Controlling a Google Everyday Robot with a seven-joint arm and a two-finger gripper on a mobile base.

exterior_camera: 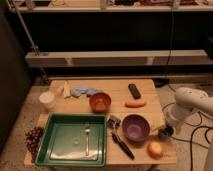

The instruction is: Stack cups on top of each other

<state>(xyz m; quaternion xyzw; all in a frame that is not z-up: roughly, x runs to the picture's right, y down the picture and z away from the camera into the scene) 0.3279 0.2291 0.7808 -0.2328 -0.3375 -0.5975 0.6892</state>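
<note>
Nearest the front edge of the wooden table (115,89): green tray (44,147) holding one metal utensil (87,137); dark grapes (33,137) just left of it; yellow-orange fruit (155,149) at the right corner; black-handled tool (122,146) between tray and fruit.

Right edge, slightly farther: the gripper's dark end, just beside the purple bowl (135,127).

Gripper (168,127): at the end of the white arm (192,102), at the table's right edge, jaws spread wide; whether it touches anything there cannot be told.

Middle: orange-red bowl (100,101); orange carrot-like item (135,104).

Left edge: white cup (47,100), upright.

Far side: blue cloth (82,91); black oblong object (134,90).
</note>
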